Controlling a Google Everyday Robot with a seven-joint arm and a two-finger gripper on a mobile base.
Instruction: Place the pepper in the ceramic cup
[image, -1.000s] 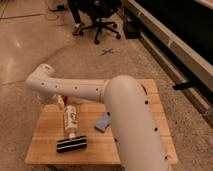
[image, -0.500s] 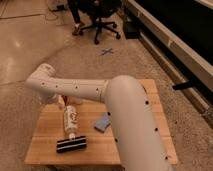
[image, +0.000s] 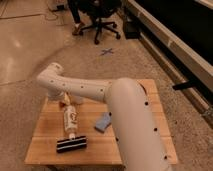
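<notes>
Wooden worktop (image: 46, 142) on speckled floor (image: 30, 45); office chair (image: 100, 17) in bkgd. Re. pepper: not identifiable. A small reddish patch sits just under the arm (image: 85, 90), at the far end of the bottle, but it cannot be confirmed as the pepper. Re. ceramic cup: not visible, prob. masked by the arm. The end effector (image: 64, 100) is low over the far-left part of the worktop, mostly hidden; jaws set wide, nothing seen held.

Nearby: white labelled bottle (image: 71, 120) lying flat, black brush-like item (image: 71, 144) at its near end, blue pad (image: 102, 121) to its right, apart.

Assessment: pick-up step, grasp not yet made. Next move req. centring the jaws around the pepper and closing w/o nudging the bottle. Cup pos. must then be found.
</notes>
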